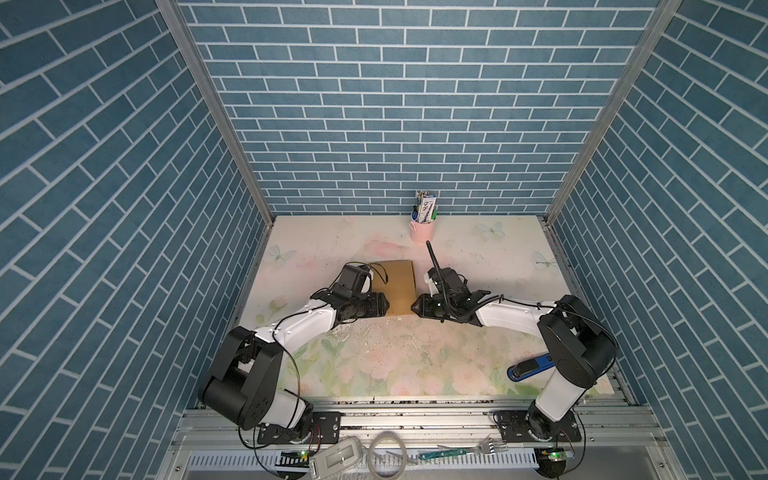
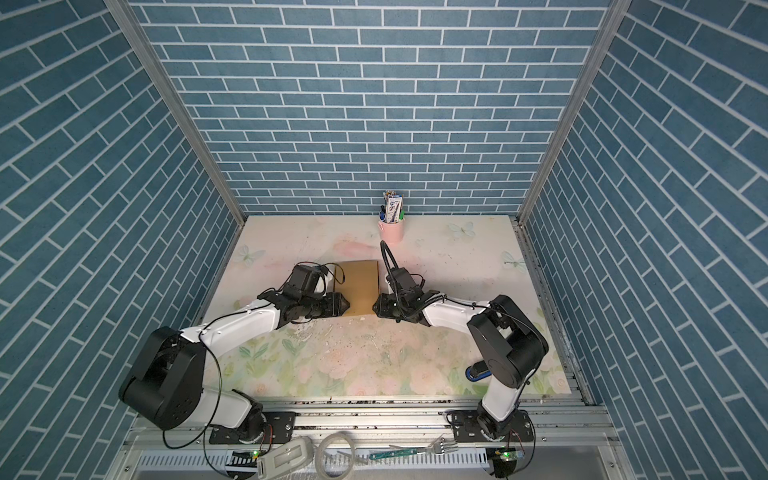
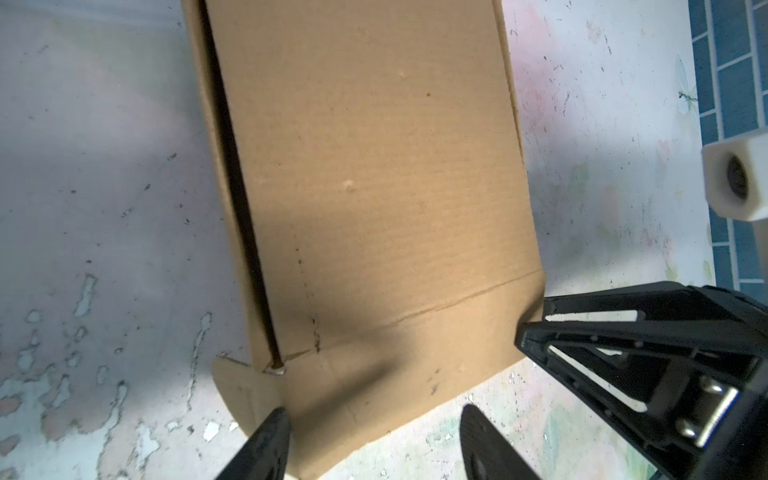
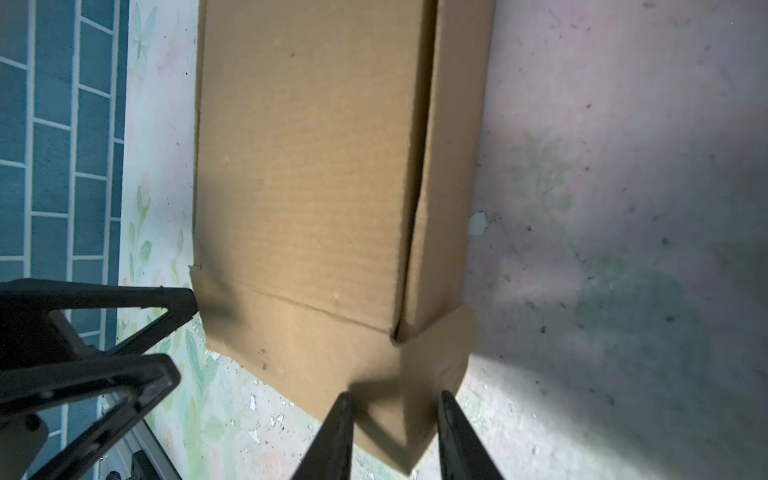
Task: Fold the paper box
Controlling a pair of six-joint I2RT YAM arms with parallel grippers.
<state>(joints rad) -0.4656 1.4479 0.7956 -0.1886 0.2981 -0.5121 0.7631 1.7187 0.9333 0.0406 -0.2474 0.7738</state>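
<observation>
Table [image 1: 478,266]: floral, enclosed by blue brick walls [image 1: 374,124].
Paper box [image 1: 395,282]: table's middle, front flap [image 3: 415,365] untucked.
Left pincer [image 3: 374,410]: jaws apart, straddling flap corner, probably for tucking.
Right pincer [image 4: 395,394]: astride corner tab [image 4: 436,353]; cannot tell if clamped.

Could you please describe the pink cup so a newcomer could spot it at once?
Look where the blue brick back wall meets the flowered table. The pink cup stands there, near the middle, behind the brown cardboard box. It is the only upright container, stuffed with pens.
</observation>
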